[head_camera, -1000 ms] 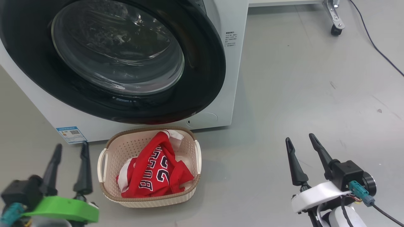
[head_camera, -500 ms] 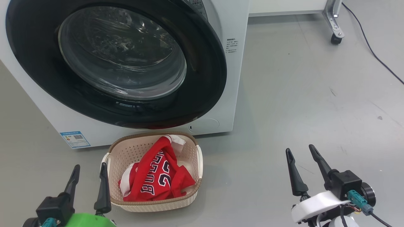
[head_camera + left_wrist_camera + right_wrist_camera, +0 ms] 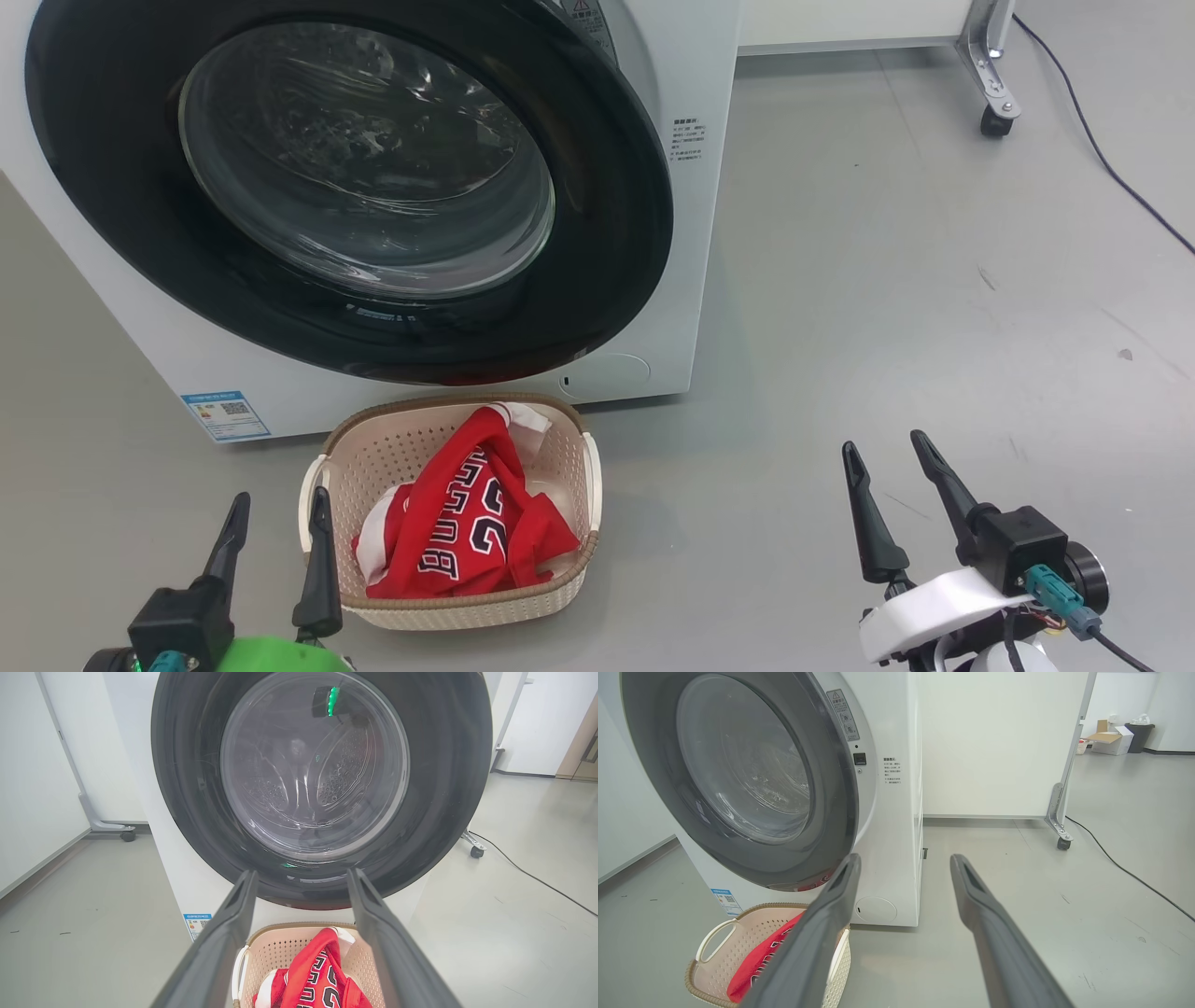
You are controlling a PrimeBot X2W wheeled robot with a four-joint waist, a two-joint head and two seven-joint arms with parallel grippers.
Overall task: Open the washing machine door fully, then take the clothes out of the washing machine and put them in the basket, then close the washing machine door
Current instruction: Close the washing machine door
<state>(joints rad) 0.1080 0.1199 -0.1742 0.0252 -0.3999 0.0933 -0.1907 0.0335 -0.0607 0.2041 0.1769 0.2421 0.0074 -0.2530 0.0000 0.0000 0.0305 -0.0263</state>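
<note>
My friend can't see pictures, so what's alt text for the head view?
A red jersey lies in a cream basket on the floor before a white washer with a round black door. The left pincer and right pincer, both open, point up at the bottom.

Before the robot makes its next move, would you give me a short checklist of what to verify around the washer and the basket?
1. Laundry moved: the clothes lie inside the basket: ok.
2. Nothing left inside: through the door glass, the drum looks bare: ok.
3. Door shut: the washing machine door stands ajar, off the front of the washing machine: not yet.
4. State of the left hand: open, holding nothing: ok.
5. State of the right hand: open, holding nothing: ok.
</note>
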